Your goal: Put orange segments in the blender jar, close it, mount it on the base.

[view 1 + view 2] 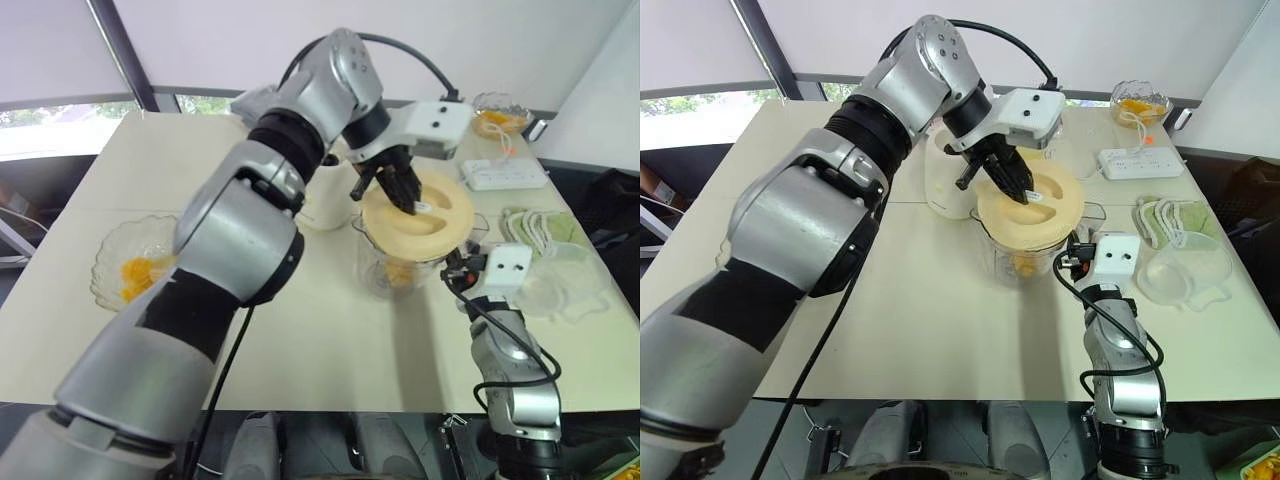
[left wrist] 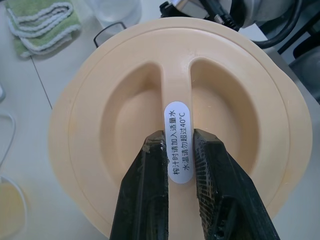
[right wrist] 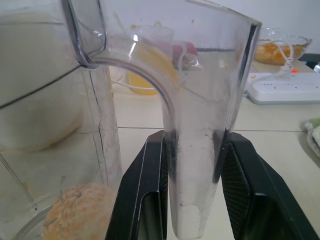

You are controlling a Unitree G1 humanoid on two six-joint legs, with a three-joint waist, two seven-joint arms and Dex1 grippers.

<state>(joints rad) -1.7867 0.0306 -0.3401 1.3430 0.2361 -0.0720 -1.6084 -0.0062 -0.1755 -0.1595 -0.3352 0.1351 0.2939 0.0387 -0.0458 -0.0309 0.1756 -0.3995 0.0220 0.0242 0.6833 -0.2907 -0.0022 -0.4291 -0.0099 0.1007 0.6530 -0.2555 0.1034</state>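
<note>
Between the left gripper's [image 2: 179, 142] clenched jaws sits the central ridge of the cream lid [image 2: 100, 115], atop the blender jar [image 1: 1015, 262]. Orange segments [image 3: 80, 212] lie inside. The right gripper [image 3: 195, 142] clamps the jar's clear handle [image 3: 197, 100]; a white base [image 1: 945, 190] stands beyond.

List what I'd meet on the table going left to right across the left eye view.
near glass bowl → white blender base → cream lid atop the blender jar → clear plastic container
</note>
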